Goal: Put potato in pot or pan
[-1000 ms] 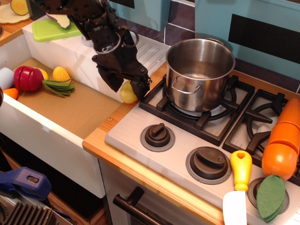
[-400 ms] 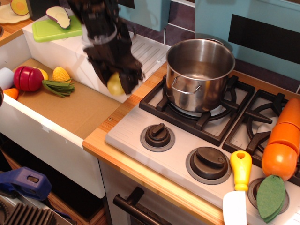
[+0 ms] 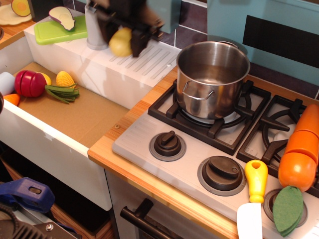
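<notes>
A toy play kitchen is shown.
A gas hob [image 3: 234, 124] with black knobs [image 3: 167, 145], a white sink [image 3: 70, 114], a steel pot [image 3: 212, 78] and plastic food such as corn [image 3: 65, 78] and a carrot [image 3: 301, 149] are seen.

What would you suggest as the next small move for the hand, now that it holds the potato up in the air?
Probably carry it right, toward the pot. The hand grips the potato high over the white drainboard, left of the pot, whose open mouth looks empty and unobstructed.
</notes>
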`<move>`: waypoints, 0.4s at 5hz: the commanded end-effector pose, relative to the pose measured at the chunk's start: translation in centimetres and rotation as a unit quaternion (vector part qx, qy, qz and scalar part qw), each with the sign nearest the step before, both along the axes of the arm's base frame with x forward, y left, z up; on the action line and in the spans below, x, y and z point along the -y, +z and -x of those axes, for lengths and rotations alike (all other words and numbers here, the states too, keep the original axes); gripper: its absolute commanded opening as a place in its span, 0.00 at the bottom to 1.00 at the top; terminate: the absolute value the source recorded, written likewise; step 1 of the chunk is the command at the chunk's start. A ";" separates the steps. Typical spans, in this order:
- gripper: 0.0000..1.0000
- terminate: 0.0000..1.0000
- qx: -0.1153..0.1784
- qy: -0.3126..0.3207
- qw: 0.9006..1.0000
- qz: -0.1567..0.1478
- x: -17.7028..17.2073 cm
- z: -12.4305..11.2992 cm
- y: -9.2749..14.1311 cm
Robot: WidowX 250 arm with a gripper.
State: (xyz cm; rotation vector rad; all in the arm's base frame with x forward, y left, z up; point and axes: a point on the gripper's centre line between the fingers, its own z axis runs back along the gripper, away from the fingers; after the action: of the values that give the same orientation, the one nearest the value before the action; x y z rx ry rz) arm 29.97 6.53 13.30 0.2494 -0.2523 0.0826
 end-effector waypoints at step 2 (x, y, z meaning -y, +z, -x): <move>0.00 0.00 0.029 0.020 0.999 0.034 4.6 -3.9 3.3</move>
State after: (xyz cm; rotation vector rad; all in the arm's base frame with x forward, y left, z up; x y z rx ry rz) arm 33.64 1.53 15.07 0.1606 -0.2408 0.1472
